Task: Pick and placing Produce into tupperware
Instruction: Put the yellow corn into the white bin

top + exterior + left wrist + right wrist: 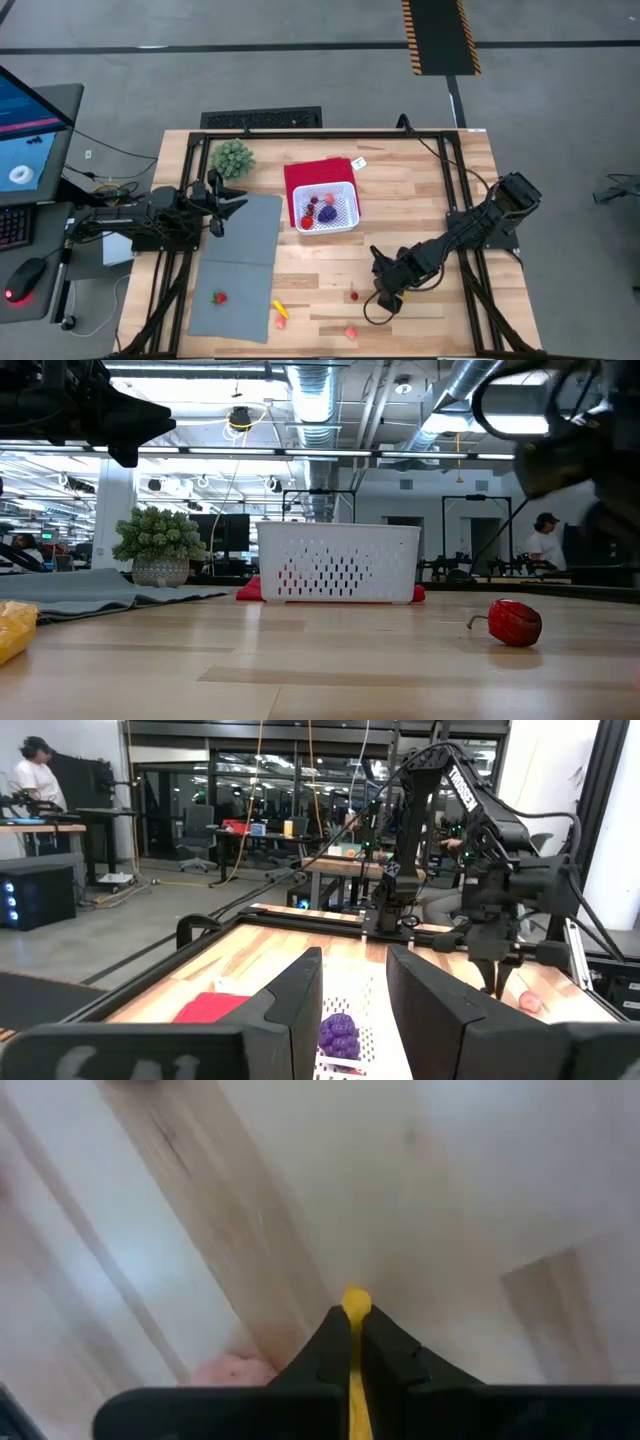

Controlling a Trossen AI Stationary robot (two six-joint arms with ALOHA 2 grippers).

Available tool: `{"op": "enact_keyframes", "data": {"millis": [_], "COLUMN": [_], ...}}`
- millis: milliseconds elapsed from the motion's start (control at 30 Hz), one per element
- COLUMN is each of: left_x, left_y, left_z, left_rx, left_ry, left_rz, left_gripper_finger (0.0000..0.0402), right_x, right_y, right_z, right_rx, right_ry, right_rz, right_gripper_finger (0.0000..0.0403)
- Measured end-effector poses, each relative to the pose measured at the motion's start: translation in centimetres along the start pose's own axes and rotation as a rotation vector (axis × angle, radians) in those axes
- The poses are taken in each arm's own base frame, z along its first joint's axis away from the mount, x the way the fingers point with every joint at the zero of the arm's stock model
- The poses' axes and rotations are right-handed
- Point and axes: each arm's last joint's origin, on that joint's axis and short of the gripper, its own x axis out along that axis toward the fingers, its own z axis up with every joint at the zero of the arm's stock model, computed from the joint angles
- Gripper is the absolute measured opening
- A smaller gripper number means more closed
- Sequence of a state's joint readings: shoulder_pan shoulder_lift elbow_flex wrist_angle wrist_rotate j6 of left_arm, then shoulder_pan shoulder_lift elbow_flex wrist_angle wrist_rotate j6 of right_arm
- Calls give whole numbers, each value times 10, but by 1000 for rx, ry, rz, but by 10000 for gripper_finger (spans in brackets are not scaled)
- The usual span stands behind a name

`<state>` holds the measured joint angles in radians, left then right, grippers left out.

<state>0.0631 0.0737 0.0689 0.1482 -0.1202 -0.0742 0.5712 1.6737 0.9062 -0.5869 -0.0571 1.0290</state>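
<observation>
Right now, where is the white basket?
In the high view the basket sits mid-table on a red cloth, right of the grey mat and the green plant.

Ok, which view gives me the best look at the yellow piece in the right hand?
The right wrist view: the yellow piece shows up close, pinched between the tips of the right hand, just above the wood. In the high view the hand covers it. The low and left wrist views show only that arm, not the piece.

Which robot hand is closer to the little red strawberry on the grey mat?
Left. The left gripper hangs over the mat's far end; the strawberry lies near its front. The right gripper is across the table.
</observation>
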Motion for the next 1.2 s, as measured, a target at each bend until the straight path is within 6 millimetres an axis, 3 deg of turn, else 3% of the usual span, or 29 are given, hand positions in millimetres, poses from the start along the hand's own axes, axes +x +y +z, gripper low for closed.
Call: {"op": "enact_keyframes", "data": {"millis": [167,433,700,967,1200], "left_x": [0,0,0,0,0], "left_y": [0,0,0,1,1], "left_z": [0,0,0,0,0], "left_rx": [0,0,1,1,0], "left_ry": [0,0,-1,-5,-4], "left_rz": [1,0,10,30,31], "left_gripper_finger": [104,104,104,104,104], "right_x": [-11,-29,-70,-115,-133], "right_y": [-8,-20,-27,-53,-90], "right_z": [13,42,72,80,66], "right_rx": [-18,-182,-387,-493,-493], "right_ry": [-55,-233,-518,-706,-833], "right_rz": [10,31,147,124,123], "right_gripper_finger": [57,45,48,46,45]}}
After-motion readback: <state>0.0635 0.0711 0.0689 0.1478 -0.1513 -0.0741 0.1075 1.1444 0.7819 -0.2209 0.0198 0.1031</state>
